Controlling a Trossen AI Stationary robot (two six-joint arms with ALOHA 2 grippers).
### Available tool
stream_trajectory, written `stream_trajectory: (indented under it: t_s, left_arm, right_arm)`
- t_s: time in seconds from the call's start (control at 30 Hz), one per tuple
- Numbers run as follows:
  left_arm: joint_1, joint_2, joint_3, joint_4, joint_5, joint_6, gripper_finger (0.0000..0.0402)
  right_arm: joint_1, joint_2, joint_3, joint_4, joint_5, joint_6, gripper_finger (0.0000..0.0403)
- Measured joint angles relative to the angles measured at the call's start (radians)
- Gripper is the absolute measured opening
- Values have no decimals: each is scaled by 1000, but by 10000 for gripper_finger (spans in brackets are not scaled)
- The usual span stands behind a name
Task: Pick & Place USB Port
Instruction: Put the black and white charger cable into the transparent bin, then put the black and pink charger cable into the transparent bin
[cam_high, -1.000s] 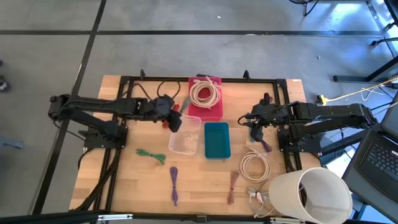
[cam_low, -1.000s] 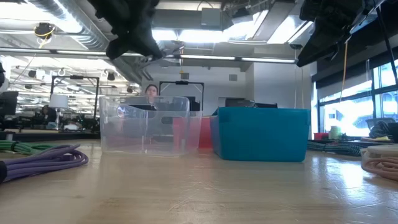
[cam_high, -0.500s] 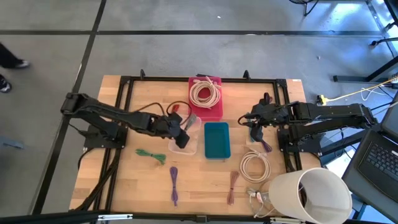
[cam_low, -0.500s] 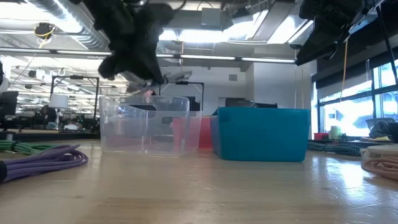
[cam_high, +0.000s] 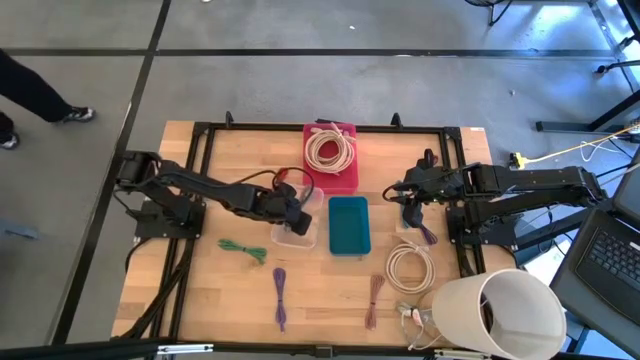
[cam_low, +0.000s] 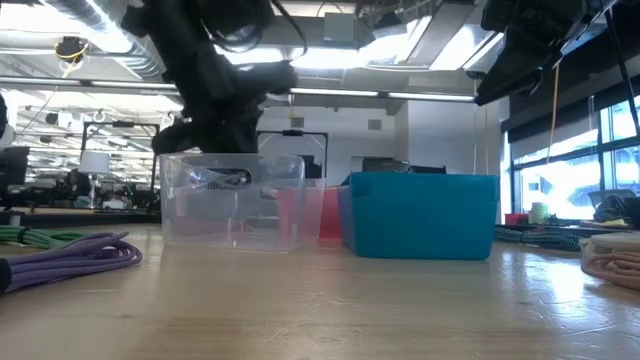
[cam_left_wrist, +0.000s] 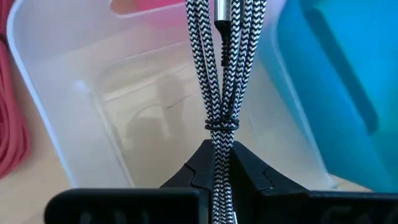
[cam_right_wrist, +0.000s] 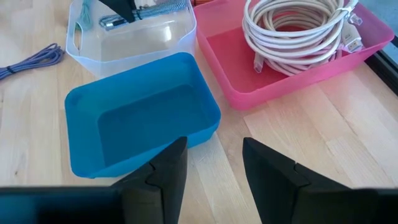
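1. Two grippers in view. Left gripper (cam_high: 291, 213): clamped on a bundled black-and-white braided USB cable (cam_left_wrist: 221, 93), the fingers pinched tight on the bundle; it hangs over the clear plastic bin (cam_high: 297, 222) near the table's middle.
2. USB cable: folded strands bound by a thin tie at mid-length, a silver plug (cam_left_wrist: 222, 12) at the far end; it reaches down into the clear bin, and the right wrist view shows it inside the bin's walls (cam_right_wrist: 151, 14). Whether it touches the bin floor cannot be told.
3. Clear bin, low view (cam_low: 232, 198): transparent, upright on the wooden table (cam_high: 330, 290), with the left arm's dark bulk directly above it.
4. Teal bin (cam_high: 349, 225): just beside the clear bin, toward the right arm.
5. Pink bin (cam_high: 343, 170): behind both, holding a coiled white cable (cam_high: 329, 148).
6. Right gripper (cam_right_wrist: 212, 163): fingers parted, holding nothing, hovering near the table's right side and facing the teal bin.
7. Loose items on the table: green cable (cam_high: 244, 249), purple cable (cam_high: 280, 296), brown cable (cam_high: 374, 300), white coil (cam_high: 409, 267).
8. White cylinder (cam_high: 500, 313): at the table's near right corner.
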Motion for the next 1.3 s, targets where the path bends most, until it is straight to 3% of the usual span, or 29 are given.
stream_trajectory:
  t_s: [0.53,0.73,1.07,1.3]
  left_arm:
    - [59,148,13,120,124,-57,18]
    - [66,151,12,110,150,-44,18]
    - [65,124,6,145,248,43,94]
    - [65,58,5,149,281,115,102]
  right_arm:
    - [0,0,0,-1,0,0,159]
    - [0,0,0,-1,0,0,159]
    - [0,0,0,-2,-8,0,159]
    - [0,0,0,-7,-8,-3,159]
